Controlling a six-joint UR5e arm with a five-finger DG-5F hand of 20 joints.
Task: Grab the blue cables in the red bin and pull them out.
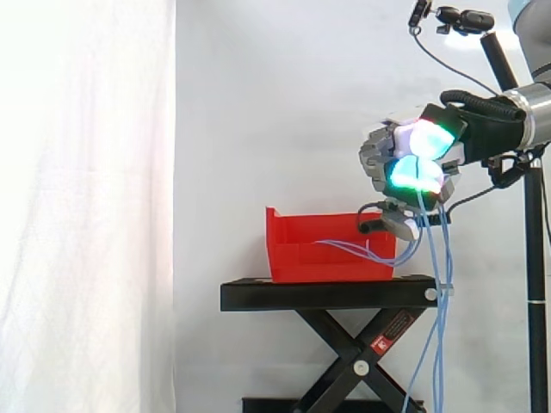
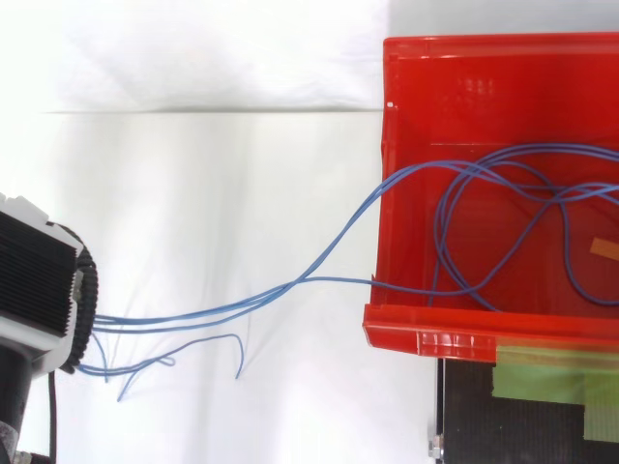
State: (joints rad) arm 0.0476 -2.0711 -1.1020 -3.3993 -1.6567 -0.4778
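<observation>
The red bin (image 1: 297, 234) sits on a black stand (image 1: 327, 294). Blue cables (image 2: 319, 275) lead out over the bin's low edge (image 2: 435, 333) toward my hand (image 1: 413, 155), while loops of them still lie on the bin floor (image 2: 503, 193). In the side view the hand hovers up and to the right of the bin, fingers curled with glowing green-white pads, shut on the cables. From the hand, loose cable ends (image 1: 439, 284) hang down past the stand. In the top view the hand's black body (image 2: 34, 280) is at the left edge, well clear of the bin.
The stand is a black scissor lift (image 1: 344, 361) before a white curtain. A tripod pole (image 1: 534, 258) rises at the right edge. Green tape (image 2: 551, 372) lies on the stand by the bin. A small orange tag (image 2: 604, 246) lies inside the bin.
</observation>
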